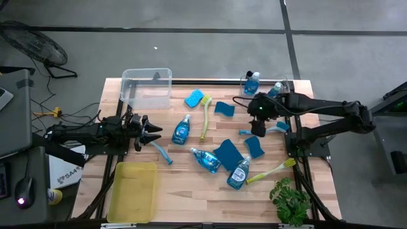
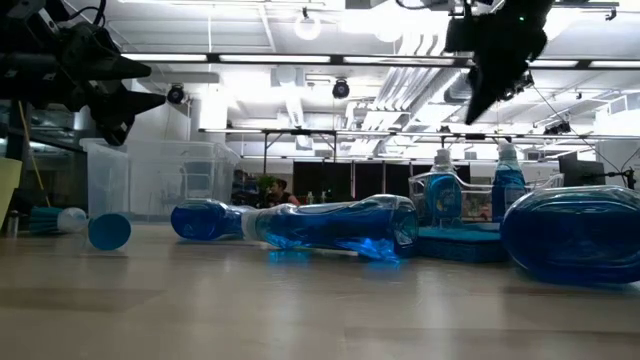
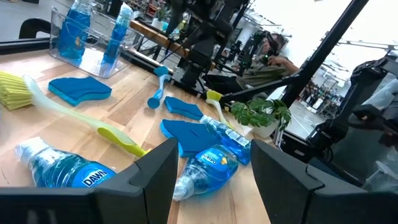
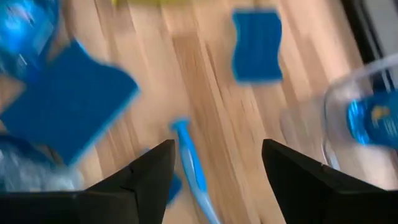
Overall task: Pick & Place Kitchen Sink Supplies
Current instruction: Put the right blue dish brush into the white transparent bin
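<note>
Three soap bottles lie on their sides mid-table: one [image 1: 181, 129], one [image 1: 206, 159] and one [image 1: 238, 172]. Blue sponges [image 1: 227, 152] [image 1: 254, 146] [image 1: 194, 98] [image 1: 224, 109] lie flat around them. A yellow-green brush [image 1: 205, 114] lies mid-table and another [image 1: 273, 170] near the right edge. My right gripper [image 1: 257, 125] [image 4: 217, 180] hangs open above a blue-handled brush [image 4: 193, 165] [image 1: 264, 130], clear of the table [image 2: 487, 90]. My left gripper [image 1: 145, 132] [image 3: 214, 180] is open at the table's left, raised, pointing toward the bottles.
A large clear bin [image 1: 147, 89] stands at the far left. A small clear bin [image 1: 278, 80] at the far right holds two upright bottles [image 1: 252, 83]. A yellow tray [image 1: 132, 191] sits near left, a plant [image 1: 289, 200] near right. Another blue-handled brush [image 1: 162, 152] lies beside my left gripper.
</note>
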